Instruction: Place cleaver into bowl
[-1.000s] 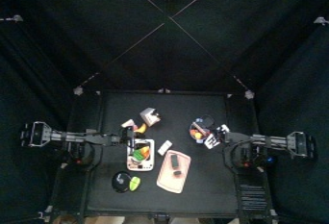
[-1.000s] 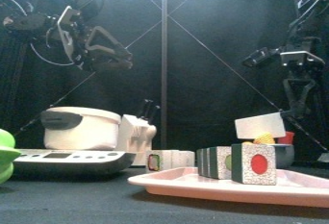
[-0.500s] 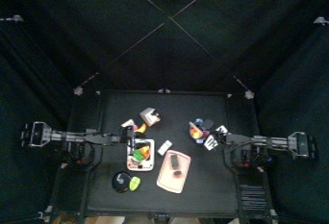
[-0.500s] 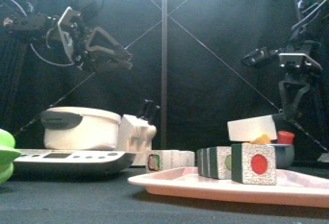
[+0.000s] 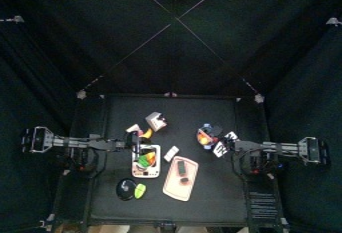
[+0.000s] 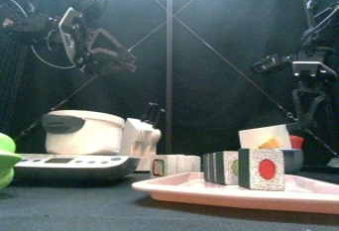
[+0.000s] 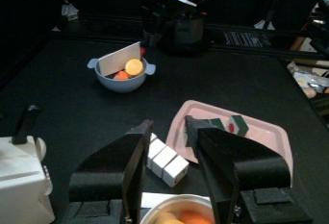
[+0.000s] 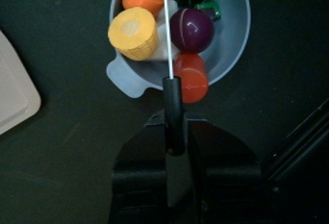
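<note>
Black table [image 5: 171, 117], curtains around. My right gripper [image 8: 171, 122] pinches cleaver [image 8: 170, 36] by handle, blade inside bowl [image 8: 221, 50] among toy fruit. My left gripper [image 7: 174, 165] spread wide above white dish of toy food.

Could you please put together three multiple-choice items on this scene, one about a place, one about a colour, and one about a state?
1. Where is the white-bladed cleaver with the dark handle?
A. flat on the pink tray
B. over the small grey-blue bowl of toy food
C. beside the white appliance

2. What colour is the ridged toy piece in the small grey-blue bowl?
A. yellow
B. blue
C. white

3. How is the right gripper?
A. wide open, empty
B. out of view
C. shut on the cleaver's handle

Answers: 1 B, the right wrist view shows the blade across the bowl. 2 A, it shows yellow there. 3 C, the jaws pinch the dark handle.
</note>
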Robot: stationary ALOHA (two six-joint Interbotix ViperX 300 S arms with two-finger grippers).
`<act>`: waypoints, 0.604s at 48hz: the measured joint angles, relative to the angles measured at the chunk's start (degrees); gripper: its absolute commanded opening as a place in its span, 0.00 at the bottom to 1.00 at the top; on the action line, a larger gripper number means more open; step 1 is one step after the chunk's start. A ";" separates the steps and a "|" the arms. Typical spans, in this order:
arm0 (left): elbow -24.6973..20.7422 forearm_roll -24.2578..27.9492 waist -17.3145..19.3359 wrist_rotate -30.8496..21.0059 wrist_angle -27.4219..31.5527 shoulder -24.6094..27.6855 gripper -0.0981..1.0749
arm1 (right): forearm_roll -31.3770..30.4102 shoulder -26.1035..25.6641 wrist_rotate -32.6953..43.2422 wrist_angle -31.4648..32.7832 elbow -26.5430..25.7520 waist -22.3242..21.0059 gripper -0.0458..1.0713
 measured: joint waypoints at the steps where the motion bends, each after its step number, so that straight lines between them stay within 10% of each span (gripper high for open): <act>1: 0.00 0.00 0.00 0.00 0.00 0.00 0.73 | 0.18 0.09 -0.09 0.09 0.00 0.00 0.40; 29: 0.09 0.00 0.00 -0.09 0.26 0.00 0.73 | 1.23 0.09 0.00 0.97 0.09 0.09 0.76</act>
